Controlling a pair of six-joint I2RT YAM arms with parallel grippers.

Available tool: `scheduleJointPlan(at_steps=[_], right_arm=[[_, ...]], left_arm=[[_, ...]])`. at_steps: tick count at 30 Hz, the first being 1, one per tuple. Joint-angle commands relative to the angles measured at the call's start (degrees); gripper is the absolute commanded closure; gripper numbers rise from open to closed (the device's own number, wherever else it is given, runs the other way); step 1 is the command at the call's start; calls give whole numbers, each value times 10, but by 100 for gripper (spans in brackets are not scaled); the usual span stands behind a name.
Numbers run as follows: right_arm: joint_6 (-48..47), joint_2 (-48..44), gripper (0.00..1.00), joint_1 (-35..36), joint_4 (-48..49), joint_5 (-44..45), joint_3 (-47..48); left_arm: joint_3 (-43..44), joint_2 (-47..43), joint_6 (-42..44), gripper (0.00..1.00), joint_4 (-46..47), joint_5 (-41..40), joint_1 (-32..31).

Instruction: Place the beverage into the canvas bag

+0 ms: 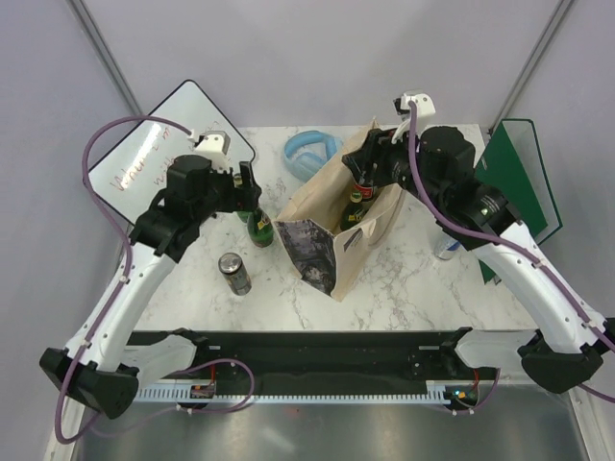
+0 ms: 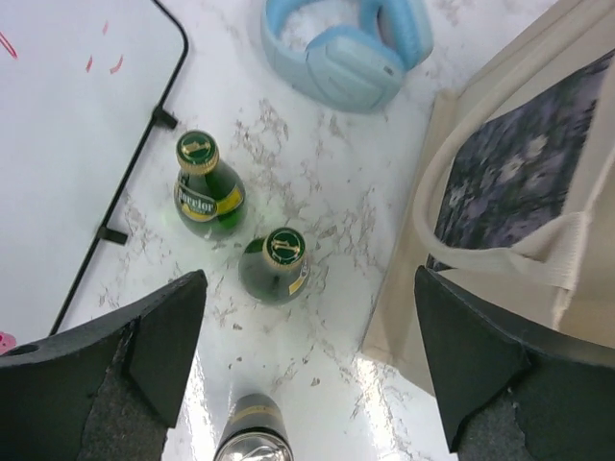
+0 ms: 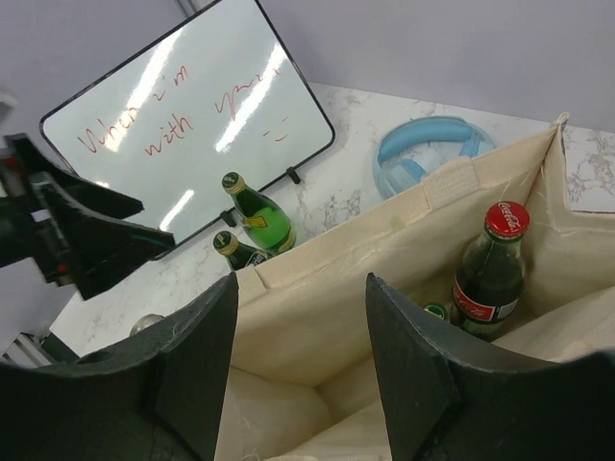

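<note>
Currently my left end effector gapes wide, empty, above a green bottle on the worktop; my right end effector, only partly open and empty, hangs over the canvas bag, a cola bottle inside.

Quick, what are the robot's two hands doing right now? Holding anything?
Left gripper: open, holding nothing, above a green bottle.
Right gripper: partly open, holding nothing, over the canvas bag.
</note>
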Motion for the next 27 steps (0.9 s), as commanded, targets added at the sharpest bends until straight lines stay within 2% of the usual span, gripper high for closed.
scheduleJointPlan(at_steps=[1, 7, 10, 13, 19, 23, 27], right_arm=[[33, -35, 37, 2, 31, -29, -32], [43, -77, 37, 1, 60, -49, -72], [38, -93, 37, 1, 62, -45, -77], [39, -101, 37, 1, 65, -37, -84], [36, -108, 37, 1, 68, -44, -90], [31, -110, 37, 1, 74, -26, -110], [27, -108, 37, 1, 75, -20, -128]], left_arm=[[-12, 52, -12, 9, -9, 12, 7], [-30, 100, -19, 23, 8, 9, 7], [-52, 116, -12, 25, 48, 9, 7], [-62, 145, -5, 35, 81, 43, 6], [-87, 174, -28, 40, 117, -6, 6], [-105, 190, -14, 41, 156, 4, 6], [-113, 199, -10, 51, 185, 3, 3]])
